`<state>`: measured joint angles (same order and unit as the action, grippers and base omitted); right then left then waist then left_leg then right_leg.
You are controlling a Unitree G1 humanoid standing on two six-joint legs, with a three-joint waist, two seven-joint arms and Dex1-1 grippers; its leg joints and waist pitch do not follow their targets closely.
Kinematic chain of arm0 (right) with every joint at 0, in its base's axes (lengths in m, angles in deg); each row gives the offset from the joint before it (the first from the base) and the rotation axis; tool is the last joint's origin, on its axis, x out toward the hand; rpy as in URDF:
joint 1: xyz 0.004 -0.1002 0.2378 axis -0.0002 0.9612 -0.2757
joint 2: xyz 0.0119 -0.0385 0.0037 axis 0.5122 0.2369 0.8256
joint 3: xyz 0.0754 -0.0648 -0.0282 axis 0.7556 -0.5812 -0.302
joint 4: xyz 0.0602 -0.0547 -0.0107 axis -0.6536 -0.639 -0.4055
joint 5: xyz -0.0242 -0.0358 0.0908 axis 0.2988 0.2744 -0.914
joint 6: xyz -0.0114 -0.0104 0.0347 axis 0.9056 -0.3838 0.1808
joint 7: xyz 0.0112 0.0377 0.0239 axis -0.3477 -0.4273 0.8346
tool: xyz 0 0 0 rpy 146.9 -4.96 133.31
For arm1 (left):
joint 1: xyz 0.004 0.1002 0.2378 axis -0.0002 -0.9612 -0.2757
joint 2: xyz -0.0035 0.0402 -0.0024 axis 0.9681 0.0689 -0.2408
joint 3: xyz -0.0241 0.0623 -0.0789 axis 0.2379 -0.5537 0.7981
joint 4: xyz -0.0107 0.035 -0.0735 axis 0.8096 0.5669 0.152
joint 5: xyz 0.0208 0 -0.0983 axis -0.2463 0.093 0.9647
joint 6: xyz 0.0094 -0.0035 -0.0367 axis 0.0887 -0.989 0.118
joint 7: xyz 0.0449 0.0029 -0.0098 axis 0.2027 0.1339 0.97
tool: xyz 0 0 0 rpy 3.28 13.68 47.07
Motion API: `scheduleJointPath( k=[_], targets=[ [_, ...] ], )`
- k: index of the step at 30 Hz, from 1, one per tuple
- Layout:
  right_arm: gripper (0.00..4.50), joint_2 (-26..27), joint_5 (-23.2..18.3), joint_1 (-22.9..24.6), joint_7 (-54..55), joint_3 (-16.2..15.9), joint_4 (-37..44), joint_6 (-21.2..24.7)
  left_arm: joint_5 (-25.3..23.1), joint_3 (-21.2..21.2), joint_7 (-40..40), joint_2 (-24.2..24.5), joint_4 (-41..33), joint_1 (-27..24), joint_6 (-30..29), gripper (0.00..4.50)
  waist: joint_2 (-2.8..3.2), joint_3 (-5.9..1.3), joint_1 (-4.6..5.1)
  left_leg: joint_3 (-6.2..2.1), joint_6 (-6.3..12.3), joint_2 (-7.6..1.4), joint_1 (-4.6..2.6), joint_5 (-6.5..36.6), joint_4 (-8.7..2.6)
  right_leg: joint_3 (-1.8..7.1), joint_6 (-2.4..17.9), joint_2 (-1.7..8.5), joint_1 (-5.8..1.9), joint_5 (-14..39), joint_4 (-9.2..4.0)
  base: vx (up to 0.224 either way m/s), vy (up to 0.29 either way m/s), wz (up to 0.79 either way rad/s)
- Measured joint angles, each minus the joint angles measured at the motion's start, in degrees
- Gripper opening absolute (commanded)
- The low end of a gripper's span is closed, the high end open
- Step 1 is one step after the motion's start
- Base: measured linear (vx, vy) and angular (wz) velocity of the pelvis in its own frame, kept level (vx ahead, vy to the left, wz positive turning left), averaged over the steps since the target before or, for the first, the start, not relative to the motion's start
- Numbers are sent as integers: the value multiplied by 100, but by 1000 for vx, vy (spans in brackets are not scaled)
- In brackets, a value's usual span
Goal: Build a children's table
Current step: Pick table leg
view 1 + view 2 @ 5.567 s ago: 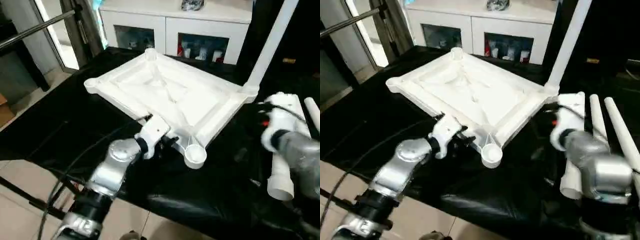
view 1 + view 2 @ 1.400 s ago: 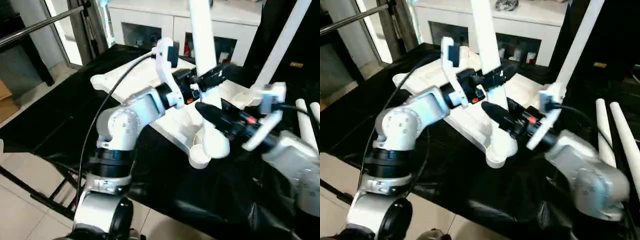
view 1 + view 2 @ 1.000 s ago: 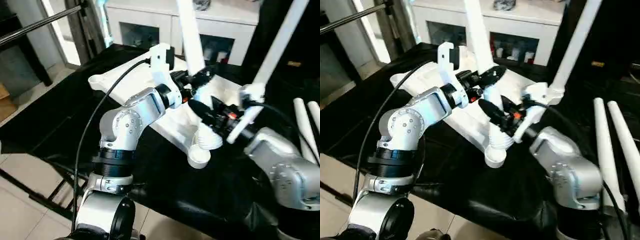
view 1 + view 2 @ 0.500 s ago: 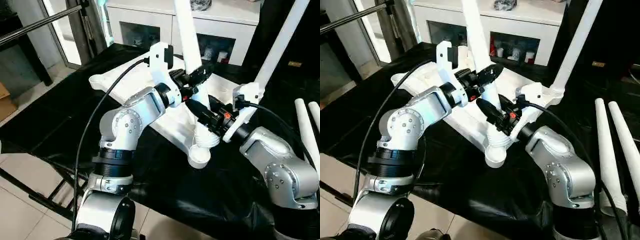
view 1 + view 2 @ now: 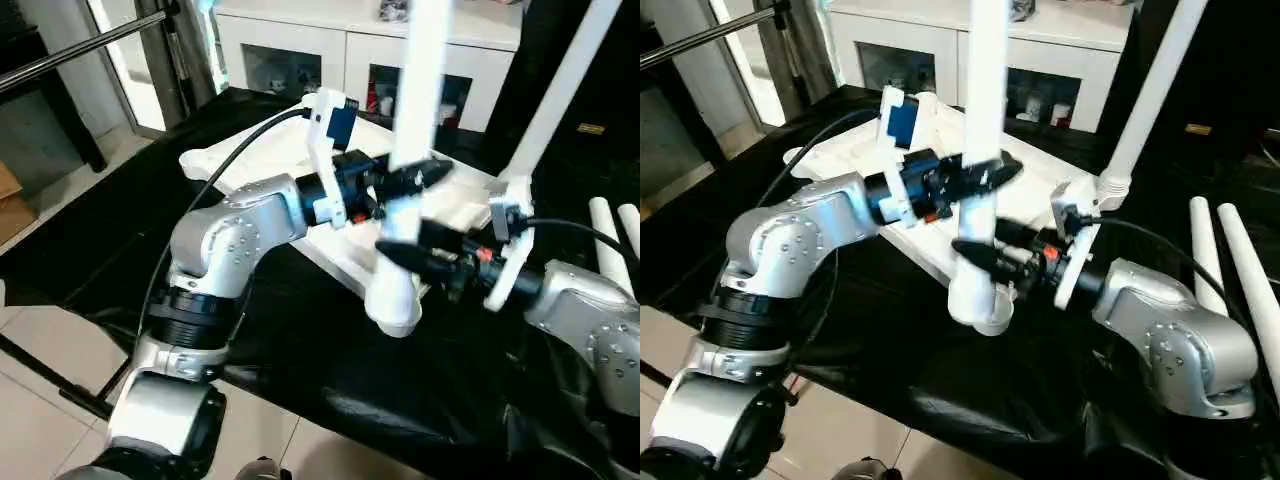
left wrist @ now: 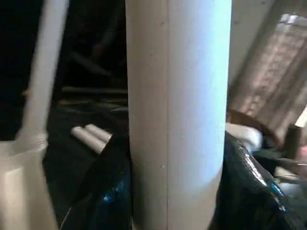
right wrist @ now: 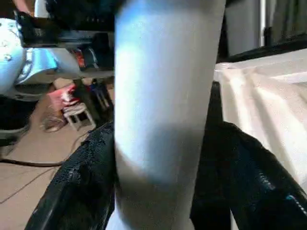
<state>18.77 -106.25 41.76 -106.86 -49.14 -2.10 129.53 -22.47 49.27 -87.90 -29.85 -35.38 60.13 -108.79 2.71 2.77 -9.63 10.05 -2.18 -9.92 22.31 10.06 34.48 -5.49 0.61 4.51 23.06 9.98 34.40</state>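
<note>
One upside-down top (image 5: 260,165); four legs: one (image 5: 412,150) upright, clamped by both jaws, one (image 5: 560,85) socketed, two (image 5: 1230,270) lying loose.

The leg (image 5: 415,130) (tilted a moment ago) is now held upright just above the near corner socket (image 5: 394,312).

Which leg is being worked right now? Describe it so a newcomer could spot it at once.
Start from the white tabletop lying underside up on the black-covered table. At its near corner a white tube leg is held upright, with the left gripper and right gripper on either side. Unlike the upright far-corner leg and two loose legs, grippers flank it.
</note>
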Motion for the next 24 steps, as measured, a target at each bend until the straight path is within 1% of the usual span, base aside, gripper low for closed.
scheduleJointPath(
  k=[1, 2, 3, 5, 7, 15, 18, 19, 21, 24],
  targets=[
    [313, -13, -10, 2, -24, -32, 1, 8, 46, 4, -33, -6, 0, 0, -5, 186, 0, 0, 1, 0, 0, 0, -2, 0, 0, 0, 0, 0, -1, 0, 1, 0, 0, 0],
    [294, -23, -17, 7, -30, -67, 1, 11, 80, 4, -49, -13, -1, 0, -6, 186, 0, 0, 0, 0, 0, 0, -2, 0, 0, 0, 0, 0, -1, 0, 1, 0, 0, 0],
    [294, -33, -33, 21, -30, -117, 1, 22, 99, 0, -98, -15, -1, 0, -7, 186, 0, 0, -2, 0, 0, 0, -2, 0, 0, 0, 0, 0, -2, 0, 1, 0, 0, 0],
    [273, -31, -75, 47, -31, -163, 1, 41, 111, -4, -154, -7, -1, 0, -8, 186, 0, 0, -3, 0, 0, 0, -2, -1, 0, 0, -1, 0, -2, 1, 1, 0, 0, 0],
    [266, -31, -132, 48, -32, -164, 9, 96, 112, -7, -174, 2, -1, 0, -9, 186, 0, 0, -4, 0, 0, 0, -2, -1, 2, 0, -1, 0, -2, 1, 1, 0, 0, 0],
    [201, 52, -172, 47, 73, -201, 35, 110, 109, -1, -203, 73, 1, 0, -3, 186, 1, -1, -2, 0, -1, 0, -2, 0, 2, 0, 0, 0, -2, 0, 2, 0, 0, 0],
    [194, 148, -143, 46, 173, -215, 42, 61, 88, 36, -150, 65, 5, 0, 16, 186, 1, -1, -2, 0, -1, 0, -2, 0, 2, 0, -1, 0, -2, 0, 1, 0, 0, 0],
    [193, 177, -133, 45, 232, -216, 41, 45, 76, 53, -86, 43, 12, 0, 21, 221, 1, -1, -2, 0, -1, 0, -2, 0, 2, 0, -1, 0, -2, 0, 1, 0, 0, 0],
    [191, 254, -73, 40, 381, -224, 32, -8, 32, 66, 48, 14, 15, -1, 41, 256, 1, -1, -3, 0, -1, 0, -2, -1, 2, 0, -1, 0, -2, 1, 2, 0, 0, 0],
    [191, 383, 152, -52, 713, -265, -36, -73, -122, 84, 468, -177, 20, -5, 153, 268, 0, 0, -2, 0, -2, 0, -1, -1, 3, 0, -1, 0, -3, 0, 2, 0, 0, 0]
  ],
)
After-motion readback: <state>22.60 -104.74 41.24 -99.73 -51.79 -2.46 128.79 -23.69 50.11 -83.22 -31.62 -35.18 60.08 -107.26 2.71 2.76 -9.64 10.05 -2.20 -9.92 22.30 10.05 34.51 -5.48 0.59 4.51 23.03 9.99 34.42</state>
